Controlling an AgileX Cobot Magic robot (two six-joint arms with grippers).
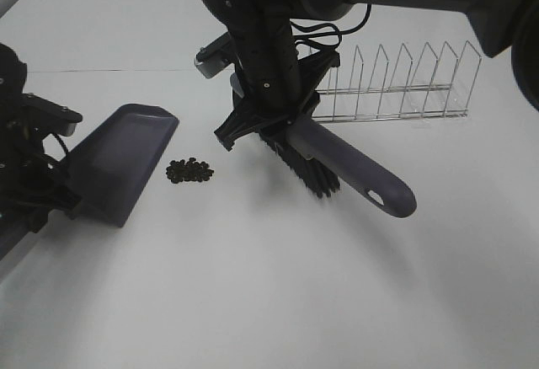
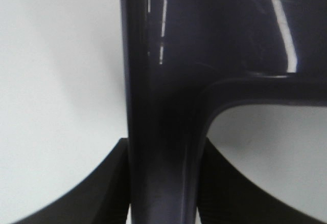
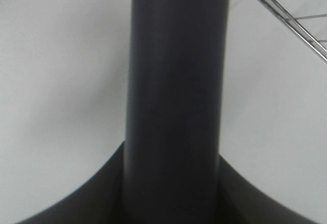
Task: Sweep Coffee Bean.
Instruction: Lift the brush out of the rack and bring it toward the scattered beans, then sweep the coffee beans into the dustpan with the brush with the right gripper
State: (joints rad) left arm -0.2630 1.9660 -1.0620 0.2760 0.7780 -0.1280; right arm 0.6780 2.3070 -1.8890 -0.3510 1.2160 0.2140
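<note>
Now the right hand [image 1: 282, 123] pinches the brush [image 1: 354, 171], the left hand [image 1: 52, 182] the dustpan [image 1: 126, 154]; next, sweep the coffee bean [image 1: 189, 170] leftward.

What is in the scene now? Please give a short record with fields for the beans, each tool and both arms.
coffee beans: one small pile on the table
dustpan: left of the beans, open edge toward them, no beans seen inside
brush: right of the beans, apart from them, bristles pointing down
left gripper: jaws shut on the dustpan handle
right gripper: jaws shut on the brush handle
wire rack: behind the brush
</note>
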